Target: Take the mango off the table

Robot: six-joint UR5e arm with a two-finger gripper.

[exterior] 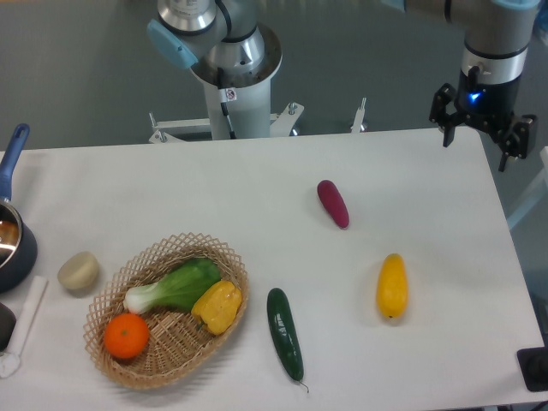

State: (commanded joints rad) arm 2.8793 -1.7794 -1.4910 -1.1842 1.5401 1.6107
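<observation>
Hand (pixel 483 133) wide open & empty, upper right, well apart from mango (pixel 392 287) lower right on bench (pixel 257 180); risk: smooth skin slips w/ off-centre pinch.

At the left edge of the frame the pot (pixel 12 244) is cut off, only its blue handle and part of the rim showing. A dark object (pixel 535 368) at lower right is clipped too, unidentifiable. The arm (pixel 479 17) runs out the top.
</observation>
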